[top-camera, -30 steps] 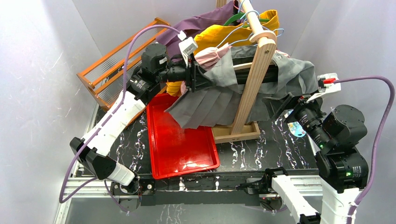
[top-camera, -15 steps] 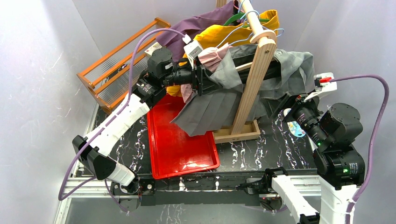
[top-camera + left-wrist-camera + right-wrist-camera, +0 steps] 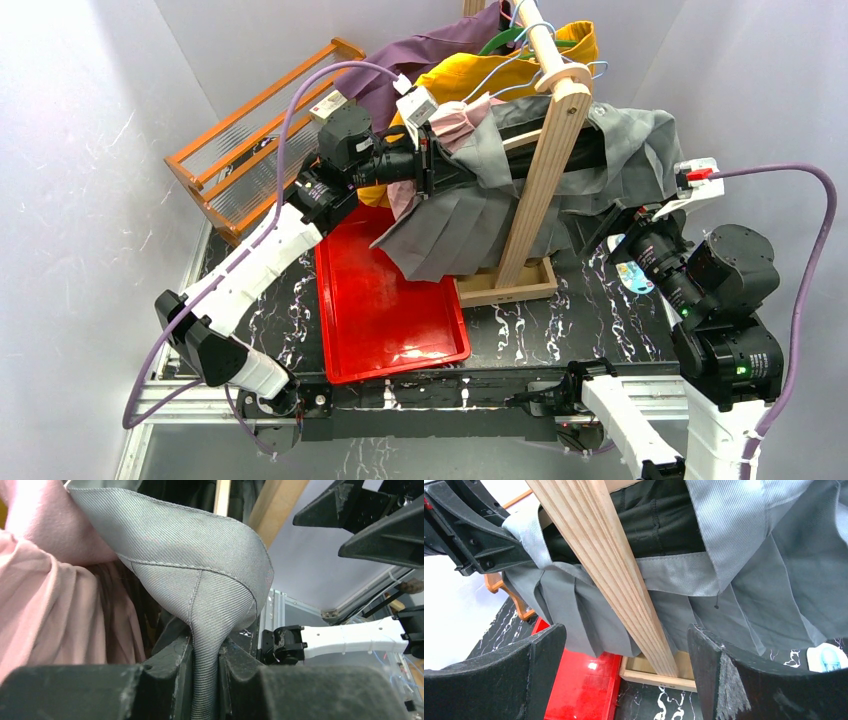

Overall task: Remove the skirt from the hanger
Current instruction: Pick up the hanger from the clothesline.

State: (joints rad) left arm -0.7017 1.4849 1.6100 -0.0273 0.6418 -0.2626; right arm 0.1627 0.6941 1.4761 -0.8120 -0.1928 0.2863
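My left hand (image 3: 205, 672) is pinched tight on a fold of waistband of the grey skirt (image 3: 470, 215), which hangs up on the wooden rack (image 3: 545, 170). Its pleated hem droops over the far end of the red tray (image 3: 390, 310) on the table (image 3: 560, 320). My right hand (image 3: 624, 645) is spread wide, facing the rack's post.

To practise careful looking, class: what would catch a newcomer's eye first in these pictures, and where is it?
The grey pleated skirt draped over the wooden rack in the middle stands out most, with the left gripper pinching a fold of it. Under it lies a bright red tray on the black marbled table, and the right gripper stands open on the right, facing the rack's post.
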